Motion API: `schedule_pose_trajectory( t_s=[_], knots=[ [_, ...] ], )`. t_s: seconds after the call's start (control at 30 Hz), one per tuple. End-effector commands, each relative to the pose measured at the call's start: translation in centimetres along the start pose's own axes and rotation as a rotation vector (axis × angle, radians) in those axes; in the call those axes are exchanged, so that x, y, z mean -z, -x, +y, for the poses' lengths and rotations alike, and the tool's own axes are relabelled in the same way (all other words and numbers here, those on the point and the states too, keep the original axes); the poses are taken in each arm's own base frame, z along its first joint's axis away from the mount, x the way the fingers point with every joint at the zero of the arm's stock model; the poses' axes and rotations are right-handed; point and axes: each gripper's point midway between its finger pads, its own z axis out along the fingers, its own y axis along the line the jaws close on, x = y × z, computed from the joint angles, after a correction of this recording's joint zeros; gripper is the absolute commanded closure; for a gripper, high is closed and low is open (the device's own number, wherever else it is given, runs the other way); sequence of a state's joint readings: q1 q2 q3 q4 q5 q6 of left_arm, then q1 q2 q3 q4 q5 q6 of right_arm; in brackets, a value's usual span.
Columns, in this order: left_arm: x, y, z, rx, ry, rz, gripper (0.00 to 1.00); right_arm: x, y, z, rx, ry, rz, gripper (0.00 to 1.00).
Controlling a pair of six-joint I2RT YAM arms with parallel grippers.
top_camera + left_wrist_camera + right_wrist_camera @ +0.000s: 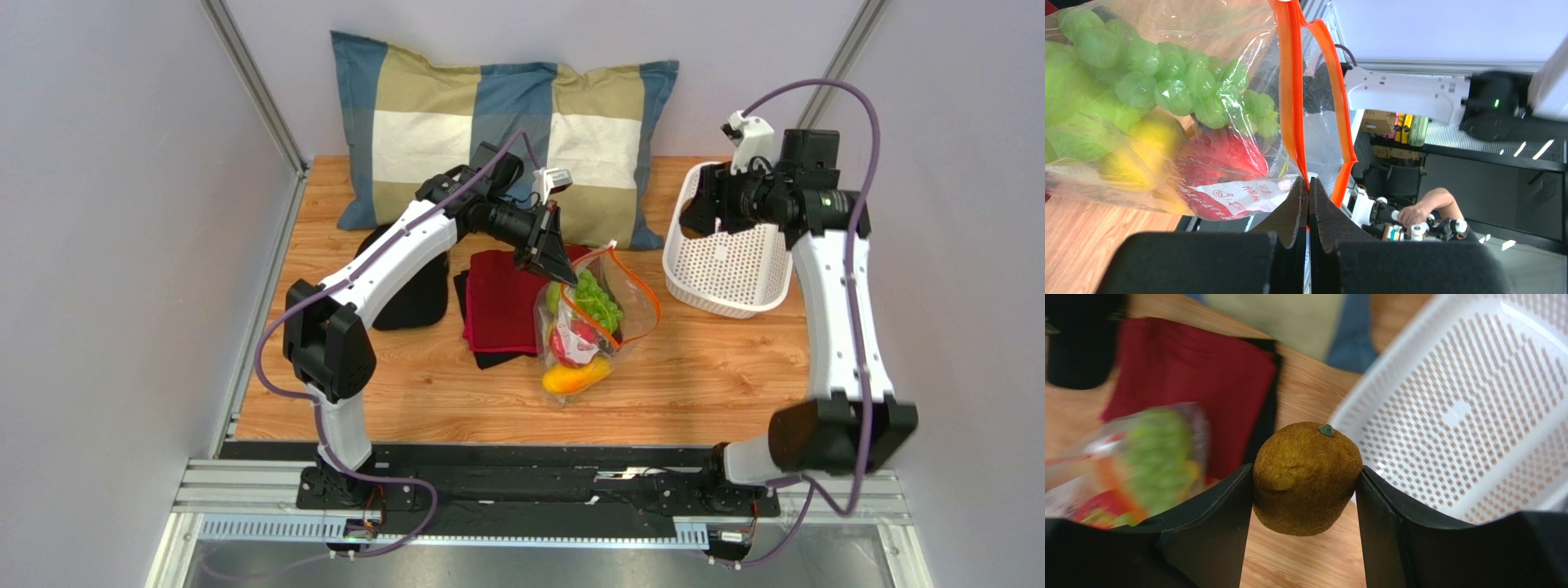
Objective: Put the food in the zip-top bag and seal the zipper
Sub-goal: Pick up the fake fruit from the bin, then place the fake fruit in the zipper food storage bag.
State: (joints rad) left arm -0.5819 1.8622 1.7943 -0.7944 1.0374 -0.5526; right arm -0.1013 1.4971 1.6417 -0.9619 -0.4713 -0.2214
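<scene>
Right wrist, orange (pixel 1306 478) within right claw (pixel 1304 484) (pinched)

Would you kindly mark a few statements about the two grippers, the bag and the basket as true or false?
1. The right gripper holds an orange fruit between its fingers. True.
2. The left gripper is open and clear of the zip-top bag. False: its fingers are shut on the zipper.
3. The green grape bunch lies inside the bag. True.
4. The zipper is sealed along its whole length. False: its two strips stand apart, so the mouth is open.
5. The white basket stands on the left arm's side of the table. False: it is on the right arm's side.
</scene>
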Motion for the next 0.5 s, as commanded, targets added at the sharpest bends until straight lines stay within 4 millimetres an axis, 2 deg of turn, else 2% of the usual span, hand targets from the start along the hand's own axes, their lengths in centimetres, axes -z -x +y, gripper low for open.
schedule_pose_trajectory(
  t_s=[0.0,0.03,0.07,0.13,0.17,0.27,0.47],
  knots=[
    [1.5,0.1,-2.4,-0.077,-0.029,-0.039,1.00,5.3,1.4,10.9,0.162,0.298,-0.157,0.68],
    [1.5,0.1,-2.5,-0.078,-0.031,-0.039,1.00,5.7,1.2,12.1,0.183,0.317,-0.162,0.68],
    [1.5,0.1,-2.5,-0.078,-0.029,-0.040,1.00,6.6,0.5,14.6,0.232,0.367,-0.160,0.68],
    [1.5,0.0,-2.7,-0.084,-0.031,-0.040,1.00,6.4,-0.7,16.2,0.263,0.389,-0.134,0.68],
    [1.6,0.0,-2.7,-0.082,-0.030,-0.042,1.00,6.6,-1.4,17.9,0.301,0.426,-0.124,0.68],
    [1.7,0.0,-2.8,-0.083,-0.030,-0.043,1.00,5.4,-3.3,19.4,0.357,0.441,-0.075,0.67],
    [1.8,-0.3,-2.8,-0.085,-0.028,-0.043,1.00,2.7,-5.3,20.7,0.445,0.443,-0.011,0.63]
  ],
)
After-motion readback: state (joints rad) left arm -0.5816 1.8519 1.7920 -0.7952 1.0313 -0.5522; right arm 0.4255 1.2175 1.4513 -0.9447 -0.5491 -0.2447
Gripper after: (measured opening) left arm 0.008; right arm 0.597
